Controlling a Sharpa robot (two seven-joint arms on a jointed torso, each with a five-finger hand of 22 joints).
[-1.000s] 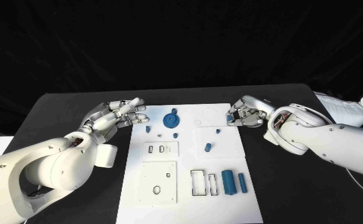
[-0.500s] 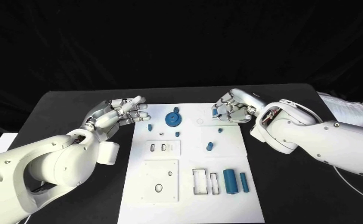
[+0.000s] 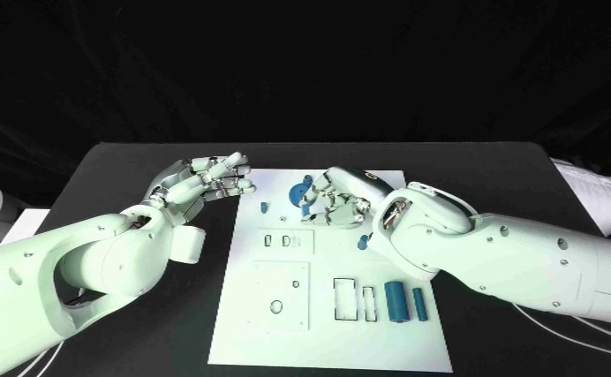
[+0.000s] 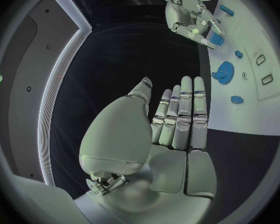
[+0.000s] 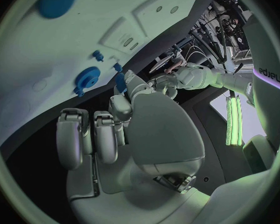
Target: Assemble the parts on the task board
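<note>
Task board, entry one: where does it lie, and how much is assembled?

– Centre of the black table, flat, between the two arms. Little looks done, by my reading. Blue gear: at the far end of the board; whether it is seated I cannot tell. Two blue cylinders: lying loose side by side, just beside the outlined slots, which look unfilled. Small blue part: mid-board, apart from the rest. Another small part: near the board's left edge.

– Hands?

– Left hand: over the table just beside the board's left edge, fingers straight and close together, palm bare, holding nothing. Right hand: over the board's far end, right beside the gear, fingers curled downward. A blue piece sits at its fingertips; whether it is pinched or merely lies under them I cannot tell.

– Outstanding?

– Judged so: cylinders to be placed, slots to be filled, small parts to be homed. Most of the job remains.
</note>
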